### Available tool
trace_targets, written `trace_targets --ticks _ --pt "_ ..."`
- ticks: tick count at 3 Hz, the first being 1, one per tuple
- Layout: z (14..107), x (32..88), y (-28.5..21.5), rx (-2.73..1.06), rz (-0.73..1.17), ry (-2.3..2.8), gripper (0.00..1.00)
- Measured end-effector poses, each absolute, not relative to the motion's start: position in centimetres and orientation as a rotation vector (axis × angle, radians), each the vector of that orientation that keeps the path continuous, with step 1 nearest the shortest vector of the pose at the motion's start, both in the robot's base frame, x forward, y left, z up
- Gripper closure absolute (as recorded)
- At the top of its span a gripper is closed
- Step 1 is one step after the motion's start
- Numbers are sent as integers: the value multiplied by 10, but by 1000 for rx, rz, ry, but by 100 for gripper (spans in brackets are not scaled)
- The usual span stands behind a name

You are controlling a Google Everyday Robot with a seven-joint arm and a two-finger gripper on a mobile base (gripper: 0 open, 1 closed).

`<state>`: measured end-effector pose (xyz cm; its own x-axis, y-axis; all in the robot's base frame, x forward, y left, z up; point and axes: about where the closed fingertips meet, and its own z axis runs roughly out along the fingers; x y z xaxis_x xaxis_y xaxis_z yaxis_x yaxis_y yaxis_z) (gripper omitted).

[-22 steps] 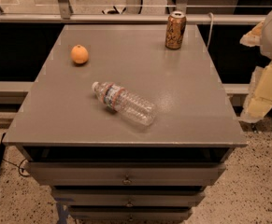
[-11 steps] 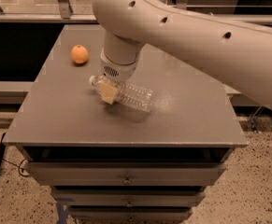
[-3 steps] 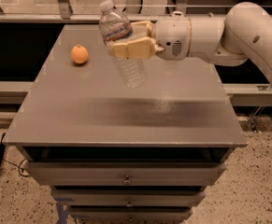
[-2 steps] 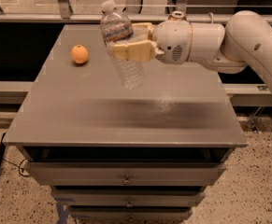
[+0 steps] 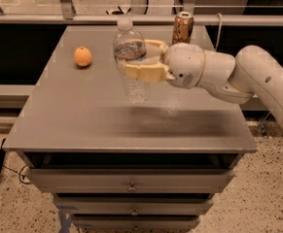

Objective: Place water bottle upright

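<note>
Water bottle (image 5: 131,62) hung near-upright, cap up, over middle of bench (image 5: 82,115), base seemingly off surface. Gripper (image 5: 133,56) there too, fingers (image 5: 143,73) clenched round label band. Advice: lower straight, seat base flat, then let go.

A bottle (image 5: 127,39) is held nearly upright, cap uppermost, above the middle of the table (image 5: 73,125), slightly towards the front. It is clasped about its middle by the gripper (image 5: 132,58), one finger (image 5: 141,73) being set before it and the other behind. The arm (image 5: 257,76) is brought in from the right, over the table's right edge. An orange (image 5: 82,56) is seen on the table to the left of the bottle, well apart from it. A can (image 5: 183,28) is stood upright at the rear edge, right of the bottle and behind the gripper. Drawers (image 5: 131,183) are stacked beneath the tabletop.
</note>
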<state>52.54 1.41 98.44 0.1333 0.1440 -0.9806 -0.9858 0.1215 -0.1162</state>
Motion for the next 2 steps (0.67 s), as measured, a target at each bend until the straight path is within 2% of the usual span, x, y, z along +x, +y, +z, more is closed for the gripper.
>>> trace_targets --ticks 2 --pt "950 522 4 -1035 1103 1012 100"
